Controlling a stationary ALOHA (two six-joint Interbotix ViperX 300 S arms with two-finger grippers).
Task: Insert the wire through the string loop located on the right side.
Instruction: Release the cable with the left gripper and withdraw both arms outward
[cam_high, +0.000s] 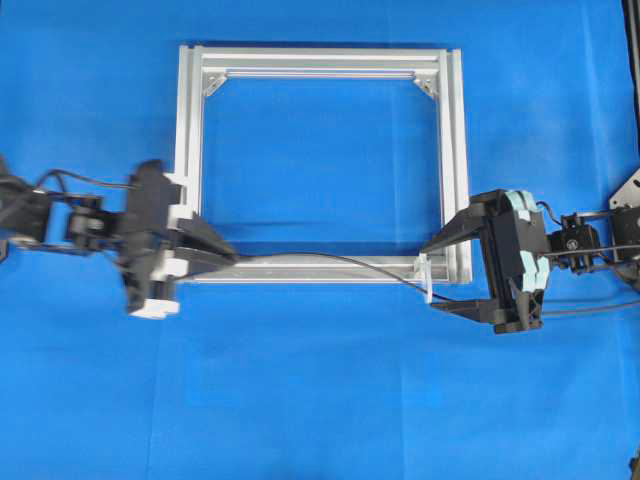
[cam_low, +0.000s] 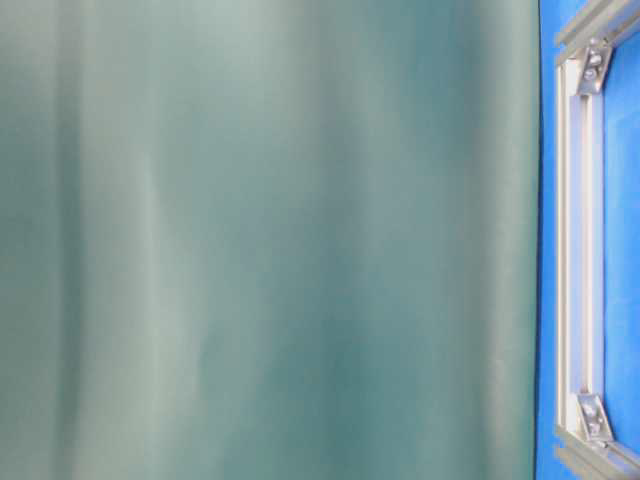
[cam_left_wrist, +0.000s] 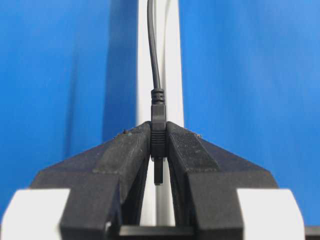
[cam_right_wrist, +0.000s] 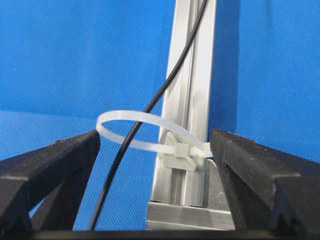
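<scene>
In the overhead view the square aluminium frame (cam_high: 320, 165) lay on the blue cloth (cam_high: 320, 400) in the upper middle of the picture, with the left gripper (cam_high: 222, 252) at its lower left corner and the right gripper (cam_high: 436, 275) at its lower right corner. The left gripper was clenched on the wire (cam_high: 330, 262), and the left wrist view showed the plug (cam_left_wrist: 158, 135) pinched between the two black fingers (cam_left_wrist: 127, 150) at the centre of that picture, its tip pointing down into the gap between them while the thin black cable ran straight up along the pale frame rail. From the left gripper the wire crossed the lower middle of the overhead picture just along the frame's bottom rail and reached the string loop (cam_high: 427, 278) at the lower right corner. In the right wrist view the string loop (cam_right_wrist: 145, 131), a white translucent band fastened to the rail, sat at the centre, and the wire (cam_right_wrist: 145, 112) passed down through its opening. The right gripper's jaws were spread wide, one finger at the lower left and the other at the lower right of that view, holding nothing, with the loop between them. The table-level view was mostly filled by a blurred grey-green surface, with only a strip of the frame at the right edge.
</scene>
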